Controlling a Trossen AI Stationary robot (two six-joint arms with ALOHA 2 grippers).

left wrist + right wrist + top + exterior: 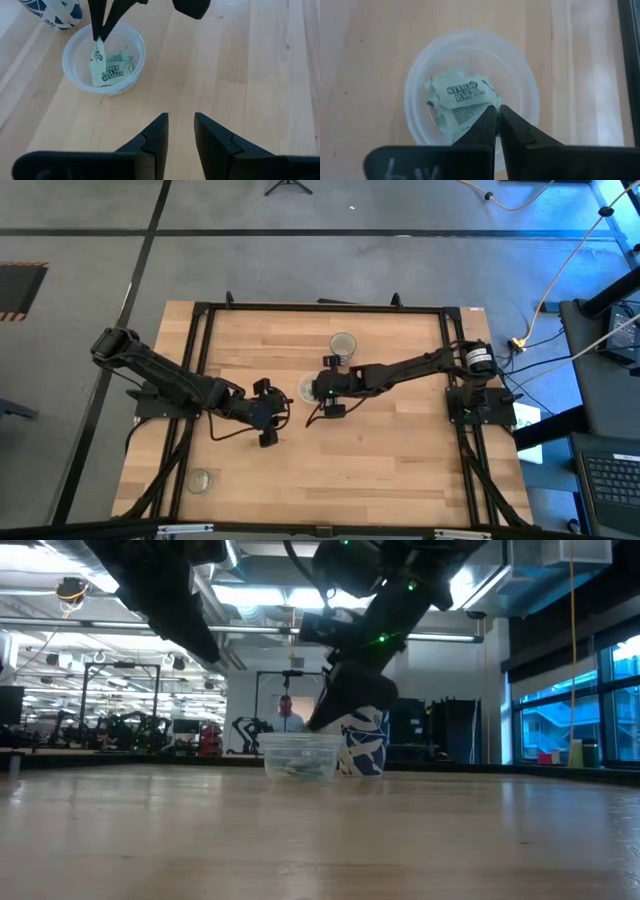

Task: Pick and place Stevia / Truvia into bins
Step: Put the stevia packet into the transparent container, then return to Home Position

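A clear round cup with a whitish rim stands mid-table. Pale green Stevia sachets lie on its bottom. My right gripper reaches down over the cup's mouth, shut on one crumpled sachet. My left gripper hangs open over bare wood on the near-left side of the cup, with nothing between its fingers. In the low view the right gripper dips to the cup's rim. My right gripper pinches the sachet by one edge between its two fingertips. The fingers slant down from the table's right side. The sachet hangs below them, inside the cup's rim, its lower end close to the sachets on the bottom.
A paper cup with a blue pattern stands just beyond the clear cup. A small flat clear round piece lies near the front left corner. A black frame edges the wooden table.
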